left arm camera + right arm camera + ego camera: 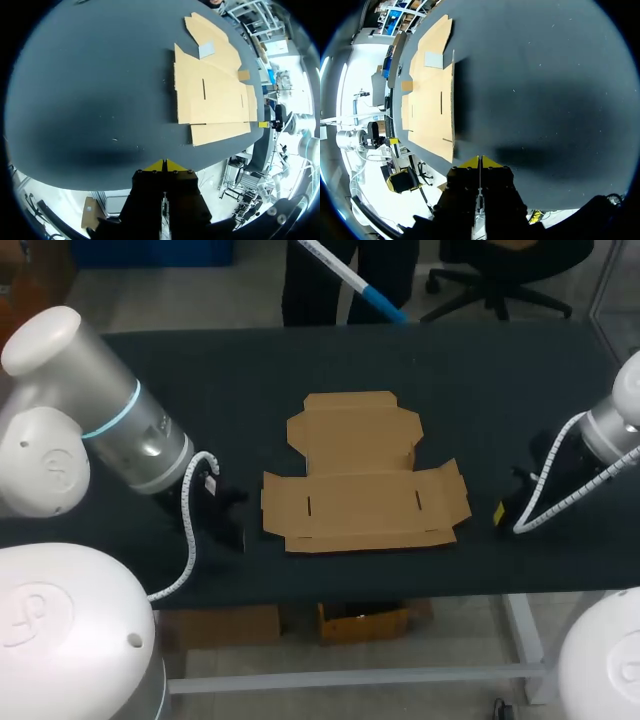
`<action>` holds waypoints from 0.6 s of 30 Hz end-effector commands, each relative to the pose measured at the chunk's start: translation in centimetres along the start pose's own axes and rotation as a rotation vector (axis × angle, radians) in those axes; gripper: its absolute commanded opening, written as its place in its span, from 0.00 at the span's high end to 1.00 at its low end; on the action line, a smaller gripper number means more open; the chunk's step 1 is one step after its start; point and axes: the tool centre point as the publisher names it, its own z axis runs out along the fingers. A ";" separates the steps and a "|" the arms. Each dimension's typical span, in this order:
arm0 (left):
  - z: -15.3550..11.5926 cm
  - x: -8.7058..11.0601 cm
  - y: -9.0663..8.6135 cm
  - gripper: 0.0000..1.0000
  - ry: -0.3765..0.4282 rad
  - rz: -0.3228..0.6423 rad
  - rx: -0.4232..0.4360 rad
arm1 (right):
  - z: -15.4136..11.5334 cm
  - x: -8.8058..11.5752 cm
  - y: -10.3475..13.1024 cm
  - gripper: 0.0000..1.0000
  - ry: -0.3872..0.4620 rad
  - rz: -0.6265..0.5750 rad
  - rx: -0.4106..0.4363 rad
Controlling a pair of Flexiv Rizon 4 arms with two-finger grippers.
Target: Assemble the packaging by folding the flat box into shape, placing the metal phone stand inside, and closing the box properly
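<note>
A flat brown cardboard box blank (pixel 360 502) lies unfolded in the middle of the black table, with two slits in its wide panel and its lid flap (pixel 350 425) toward the far side. The small grey patches beside the lid flap are upright tabs of the box, not the phone stand. My left gripper (pixel 165 164) (pixel 230 525) is shut and empty, low over the table, left of the box. On the box's right, my right gripper (pixel 480 161) (pixel 498 512) is likewise shut, holding nothing.
Dark tabletop (pixel 200 390) stretches around the cardboard on all sides. The table's front edge (pixel 350 595) runs close behind both grippers and just in front of the box's near flap.
</note>
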 end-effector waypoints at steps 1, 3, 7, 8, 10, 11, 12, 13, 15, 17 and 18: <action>1.4 0.2 -0.4 1.00 0.016 0.000 -0.027 | 0.4 0.3 -0.4 1.00 -0.010 0.017 -0.007; 1.8 0.4 -0.3 1.00 0.020 -0.001 -0.035 | 1.0 0.5 -0.4 1.00 -0.015 0.027 0.005; 2.4 0.5 -0.3 1.00 0.013 -0.021 -0.045 | 1.8 0.5 -0.4 1.00 -0.016 0.075 -0.008; 2.5 0.5 -0.4 1.00 0.016 -0.023 -0.050 | 1.9 0.5 -0.3 1.00 -0.005 0.080 -0.013; 2.5 0.4 -0.5 1.00 0.020 -0.025 -0.053 | 1.9 0.5 -0.3 1.00 -0.005 0.080 -0.013; 2.5 0.4 -0.5 1.00 0.020 -0.025 -0.053 | 1.9 0.5 -0.3 1.00 -0.005 0.080 -0.013; 2.5 0.4 -0.5 1.00 0.020 -0.025 -0.053 | 1.9 0.5 -0.3 1.00 -0.005 0.080 -0.013; 2.5 0.4 -0.5 1.00 0.020 -0.025 -0.053 | 1.9 0.5 -0.3 1.00 -0.005 0.080 -0.013; 2.5 0.4 -0.5 1.00 0.020 -0.025 -0.053 | 1.9 0.5 -0.3 1.00 -0.005 0.080 -0.013; 2.5 0.4 -0.5 1.00 0.020 -0.025 -0.053 | 1.9 0.5 -0.3 1.00 -0.005 0.080 -0.013; 2.5 0.4 -0.5 1.00 0.020 -0.025 -0.053 | 1.9 0.5 -0.3 1.00 -0.005 0.080 -0.013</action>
